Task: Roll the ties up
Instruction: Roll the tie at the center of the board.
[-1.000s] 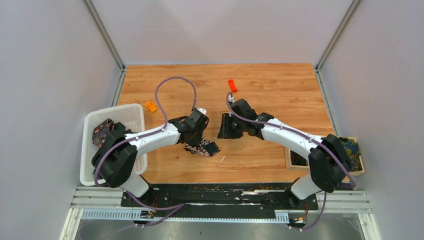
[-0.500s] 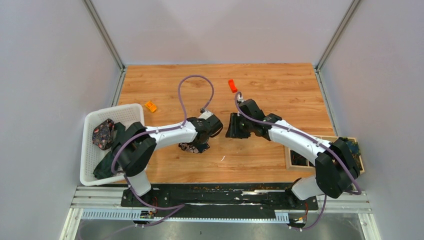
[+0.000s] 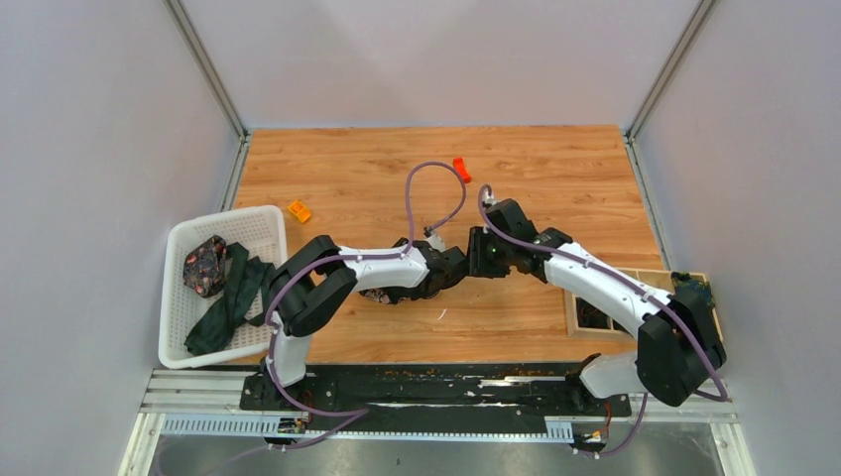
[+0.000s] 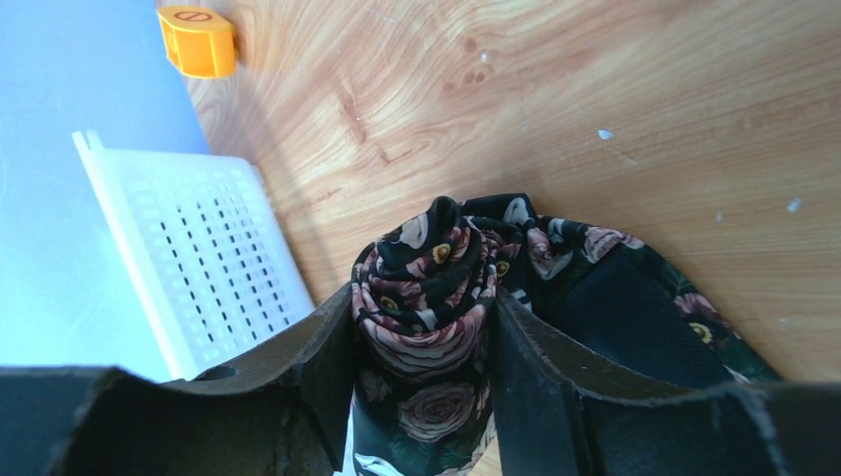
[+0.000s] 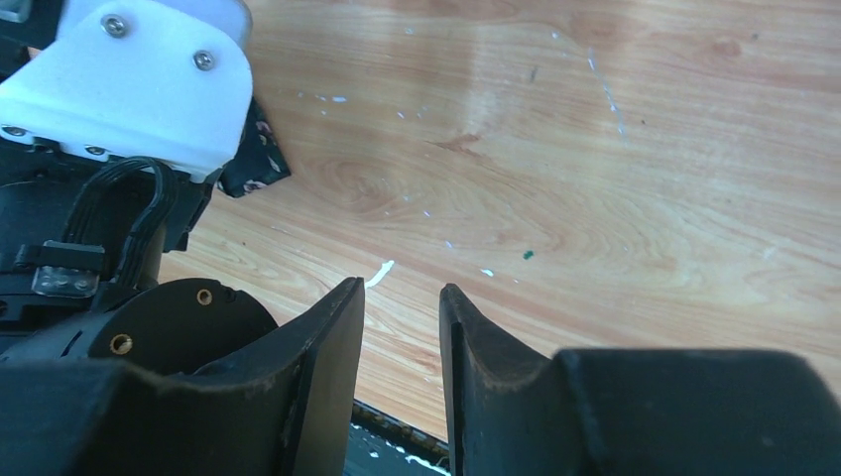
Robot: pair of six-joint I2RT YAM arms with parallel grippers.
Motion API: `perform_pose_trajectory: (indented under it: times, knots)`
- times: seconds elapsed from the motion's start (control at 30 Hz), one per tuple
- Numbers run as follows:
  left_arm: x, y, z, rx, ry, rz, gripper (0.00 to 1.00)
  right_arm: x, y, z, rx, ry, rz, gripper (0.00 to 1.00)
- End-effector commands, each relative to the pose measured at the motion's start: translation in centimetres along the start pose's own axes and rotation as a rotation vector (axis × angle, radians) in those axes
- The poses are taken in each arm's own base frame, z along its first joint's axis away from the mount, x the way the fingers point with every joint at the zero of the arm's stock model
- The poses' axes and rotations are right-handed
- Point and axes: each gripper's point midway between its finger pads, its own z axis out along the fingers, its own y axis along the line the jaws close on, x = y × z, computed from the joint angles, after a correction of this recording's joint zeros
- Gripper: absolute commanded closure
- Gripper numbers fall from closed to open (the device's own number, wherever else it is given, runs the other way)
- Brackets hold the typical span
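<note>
The rolled end of the black floral tie (image 4: 436, 258) is clamped in the left gripper (image 4: 426, 309) at the middle of the wooden table (image 3: 555, 178), its loose tail spread beside. The right gripper (image 5: 402, 297), narrowly parted and empty, is placed just right.

Cannot see lower end of floral tie (image 4: 426, 297), cut off at 6 o'clock in left wrist view; from above, mostly buried under left arm (image 3: 377, 266). Cannot make out contents of wooden box (image 3: 569, 319) at 3 o'clock.
</note>
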Motion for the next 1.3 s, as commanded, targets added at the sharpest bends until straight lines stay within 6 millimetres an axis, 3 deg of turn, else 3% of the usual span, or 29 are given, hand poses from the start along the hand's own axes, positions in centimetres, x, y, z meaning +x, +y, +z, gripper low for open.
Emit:
perform_pose_trajectory:
  times: [0.0, 0.17, 0.63, 0.93, 1.27]
  knots:
    - [-0.7, -1.5, -1.1, 0.016, -0.014, 0.002, 0.43, -1.9, 0.9, -1.2, -0.039, -0.086, -0.004, 0.65]
    - [-0.8, -2.6, -1.4, 0.068, -0.011, 0.002, 0.38, -1.9, 0.7, -1.5, -0.037, -0.091, -0.002, 0.65]
    - [-1.2, -6.1, -2.4, 0.281, -0.017, -0.052, 0.35, -2.6, 0.2, -3.5, -0.014, -0.129, 0.001, 0.65]
    - [-2.4, -5.7, -4.6, 0.393, -0.069, -0.133, 0.22, -3.1, 0.5, -4.6, -0.013, -0.148, 0.006, 0.65]
    - [-3.6, -3.0, -7.7, 0.472, -0.146, -0.248, 0.15, -4.4, 1.3, -5.6, -0.022, -0.174, 0.01, 0.65]
